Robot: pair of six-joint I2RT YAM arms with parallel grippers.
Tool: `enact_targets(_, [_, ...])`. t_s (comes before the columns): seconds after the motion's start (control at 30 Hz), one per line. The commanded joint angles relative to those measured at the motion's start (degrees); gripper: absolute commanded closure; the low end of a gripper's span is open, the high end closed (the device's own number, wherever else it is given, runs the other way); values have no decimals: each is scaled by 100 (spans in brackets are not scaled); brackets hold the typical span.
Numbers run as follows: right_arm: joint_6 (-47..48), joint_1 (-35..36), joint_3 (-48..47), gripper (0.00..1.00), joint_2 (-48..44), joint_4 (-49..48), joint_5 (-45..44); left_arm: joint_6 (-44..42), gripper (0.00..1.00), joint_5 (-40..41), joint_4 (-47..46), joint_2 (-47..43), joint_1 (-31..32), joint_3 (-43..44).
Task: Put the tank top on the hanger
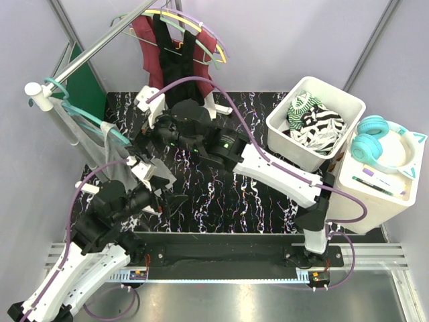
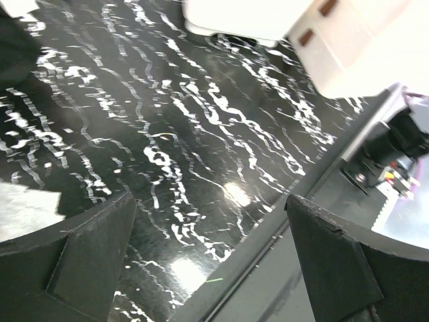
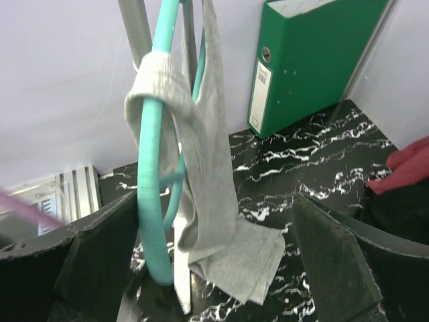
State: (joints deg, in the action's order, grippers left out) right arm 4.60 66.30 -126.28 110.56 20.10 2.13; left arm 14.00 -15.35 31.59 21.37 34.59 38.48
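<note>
The light grey tank top (image 1: 94, 144) hangs at the far left from the teal hanger (image 1: 84, 114), which is hooked on the rack pole. In the right wrist view a strap is looped over the hanger (image 3: 151, 168) arm and the tank top (image 3: 201, 134) drapes down from it. My right gripper (image 3: 214, 201) is open, with the cloth hanging free just beyond its fingers (image 3: 100, 241). In the top view the right gripper (image 1: 134, 149) sits beside the garment. My left gripper (image 1: 171, 198) hovers well above the marbled table, open and empty (image 2: 209, 198).
The metal rack pole (image 1: 100, 43) slants across the back left. On it hang a maroon top and a black top (image 1: 177, 47). A green binder (image 3: 308, 60) leans behind the rack. A white bin (image 1: 278, 124) of striped clothes and teal headphones (image 1: 379, 144) stand at the right.
</note>
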Motion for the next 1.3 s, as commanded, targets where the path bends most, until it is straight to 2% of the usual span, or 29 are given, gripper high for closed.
enact_targets(0.0, [-240, 41, 655, 0, -912, -759, -178, 103, 1, 805, -57, -132, -5, 72])
enact_targets(0.17, [-416, 23, 2357, 0, -2184, -1805, -308, 138, 1, 920, -22, -212, -5, 81])
enact_targets(0.3, [-425, 23, 3309, 0, -2960, -1887, -897, 129, 1, 877, -22, -229, -5, 89])
enact_targets(0.4, [-634, -152, 4100, 0, -3479, -1782, -1662, 120, 1, 841, -22, -238, -5, 107])
enact_targets(0.47, [-1055, -450, 4748, 0, -3882, -1589, -1795, 112, 1, 841, -13, -247, -14, 107])
enact_targets(0.6, [-1725, -1547, 5972, 0, -4683, -1421, -1654, 112, 1, 885, -22, -256, -13, 107])
enact_targets(0.73, [-2006, -1998, 7131, 0, -5674, -1114, -1944, 112, 1, 955, -4, -282, -5, 116])
enact_targets(1.03, [-2578, -2148, 8566, 0, -7231, -104, -2639, 121, 1, 1254, 5, -431, -5, 133])
enact_targets(1.27, [-2614, -2148, 8919, 0, -7742, 223, -2744, 112, 1, 1473, -4, -519, -5, 125])
